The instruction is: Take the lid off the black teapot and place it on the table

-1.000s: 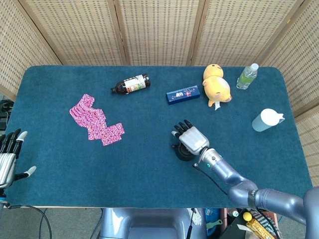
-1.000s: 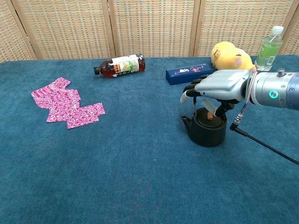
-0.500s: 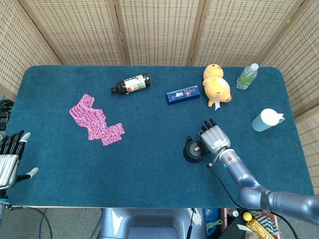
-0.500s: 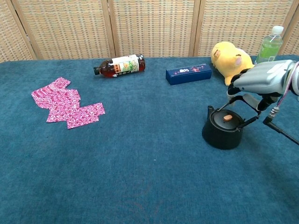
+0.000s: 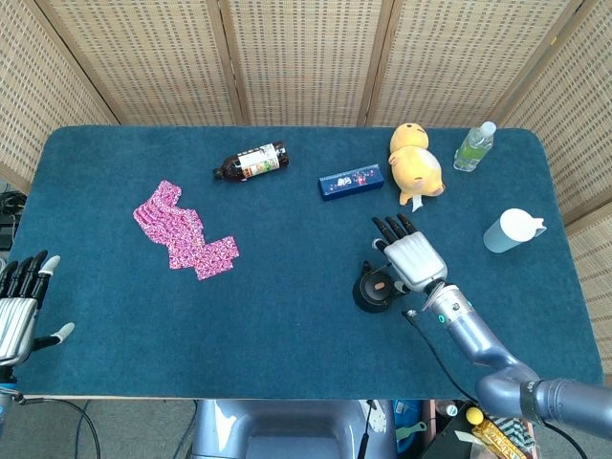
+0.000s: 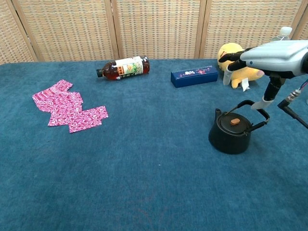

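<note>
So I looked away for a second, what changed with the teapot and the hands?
The black teapot slid toward the robot's right. The right hand, then low over its lid, has risen clear, holding nothing. The lid remains on, and the left hand stays idle.

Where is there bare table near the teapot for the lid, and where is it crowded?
Bare cloth lies left of the black teapot, toward the pink cloth, and along the near table edge. Crowded behind: blue box, yellow plush, right hand overhead.

I am seeing: black teapot, orange-knobbed lid; teal table; pink patterned cloth; yellow plush; navy box.
</note>
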Controlling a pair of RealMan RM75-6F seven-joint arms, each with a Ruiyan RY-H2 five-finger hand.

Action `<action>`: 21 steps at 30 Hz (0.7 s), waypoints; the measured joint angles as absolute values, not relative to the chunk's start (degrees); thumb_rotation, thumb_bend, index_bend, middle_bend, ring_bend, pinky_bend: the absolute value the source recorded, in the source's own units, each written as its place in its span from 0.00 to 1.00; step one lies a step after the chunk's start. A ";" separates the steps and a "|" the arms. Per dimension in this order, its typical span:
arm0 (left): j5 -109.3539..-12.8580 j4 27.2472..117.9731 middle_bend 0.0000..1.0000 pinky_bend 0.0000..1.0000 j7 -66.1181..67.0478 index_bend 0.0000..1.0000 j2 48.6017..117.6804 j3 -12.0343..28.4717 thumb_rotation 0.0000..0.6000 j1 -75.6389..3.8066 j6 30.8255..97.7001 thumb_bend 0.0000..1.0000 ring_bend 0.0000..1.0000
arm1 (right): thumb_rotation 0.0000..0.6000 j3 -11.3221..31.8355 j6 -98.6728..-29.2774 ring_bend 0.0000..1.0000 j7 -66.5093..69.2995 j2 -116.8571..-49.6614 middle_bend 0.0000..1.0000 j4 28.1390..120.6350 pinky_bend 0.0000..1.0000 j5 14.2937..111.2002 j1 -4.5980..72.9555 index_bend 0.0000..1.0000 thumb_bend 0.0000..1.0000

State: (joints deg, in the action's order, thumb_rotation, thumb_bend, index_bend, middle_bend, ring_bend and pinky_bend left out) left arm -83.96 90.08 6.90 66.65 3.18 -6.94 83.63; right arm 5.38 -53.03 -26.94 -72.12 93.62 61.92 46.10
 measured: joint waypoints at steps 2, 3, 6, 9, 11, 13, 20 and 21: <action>-83.93 90.16 0.00 0.00 6.86 0.00 66.58 3.18 1.00 -6.91 83.68 0.17 0.00 | 1.00 5.42 -52.76 0.00 -23.26 -71.87 0.02 93.36 0.00 63.89 45.41 0.43 0.29; -83.93 90.19 0.00 0.00 6.84 0.00 66.56 3.17 1.00 -6.89 83.70 0.17 0.00 | 1.00 5.37 -52.45 0.00 -21.19 -71.77 0.02 93.07 0.00 65.00 44.96 0.45 0.32; -84.01 90.27 0.00 0.00 6.86 0.00 66.51 3.15 1.00 -6.86 83.80 0.17 0.00 | 1.00 4.97 -51.12 0.00 -17.52 -71.90 0.02 91.96 0.00 66.64 44.04 0.48 0.40; -84.17 90.32 0.00 0.00 6.90 0.00 66.52 3.12 1.00 -6.83 83.96 0.17 0.00 | 1.00 4.66 -49.87 0.00 -15.21 -72.53 0.02 90.99 0.00 67.09 43.54 0.49 0.43; -84.25 90.31 0.00 0.00 6.93 0.00 66.55 3.11 1.00 -6.82 84.04 0.17 0.00 | 1.00 4.60 -49.33 0.00 -14.14 -73.03 0.02 90.27 0.00 67.32 43.40 0.49 0.43; -84.20 90.26 0.00 0.00 6.98 0.00 66.59 3.11 1.00 -6.83 83.99 0.17 0.00 | 1.00 4.62 -49.04 0.00 -13.41 -73.83 0.02 89.27 0.00 67.60 43.31 0.49 0.44; -84.33 90.04 0.00 0.00 6.89 0.00 66.74 3.13 1.00 -6.89 84.05 0.17 0.00 | 1.00 4.98 -48.15 0.00 -14.29 -76.39 0.02 87.19 0.00 66.78 43.70 0.50 0.47; -84.38 89.99 0.00 0.00 6.85 0.00 66.76 3.13 1.00 -6.89 84.10 0.17 0.00 | 1.00 5.03 -48.02 0.00 -14.62 -76.70 0.02 86.98 0.00 66.53 43.80 0.50 0.48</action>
State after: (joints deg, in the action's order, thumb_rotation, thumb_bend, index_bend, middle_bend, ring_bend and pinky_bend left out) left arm -84.38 89.99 6.85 66.76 3.13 -6.89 84.10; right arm 5.03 -48.02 -14.62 -76.70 86.98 66.53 43.80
